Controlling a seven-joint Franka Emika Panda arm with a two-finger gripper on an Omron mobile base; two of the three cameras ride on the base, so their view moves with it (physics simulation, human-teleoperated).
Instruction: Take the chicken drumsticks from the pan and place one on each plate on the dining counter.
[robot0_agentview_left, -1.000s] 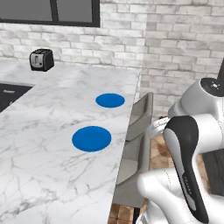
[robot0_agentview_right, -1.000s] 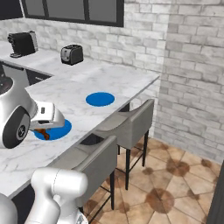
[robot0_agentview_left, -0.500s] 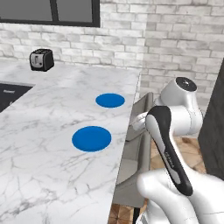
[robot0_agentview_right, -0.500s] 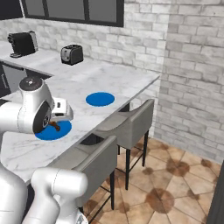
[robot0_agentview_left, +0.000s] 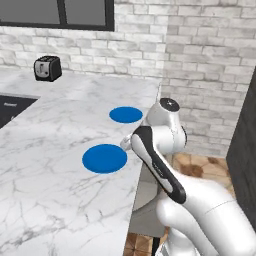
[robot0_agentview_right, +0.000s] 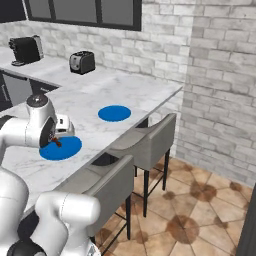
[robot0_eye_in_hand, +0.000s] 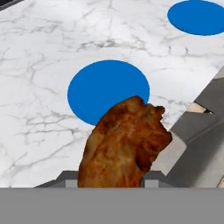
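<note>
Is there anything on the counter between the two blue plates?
No. In the left base view, only bare white marble counter lies between the near plate and the far plate. The hand view shows the same bare stretch.

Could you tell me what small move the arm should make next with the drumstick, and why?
Probably carry it a little further in over the nearer blue plate, then lower. The hand is shut on the drumstick, which in the hand view overlaps just the plate's near rim by the counter edge.
</note>
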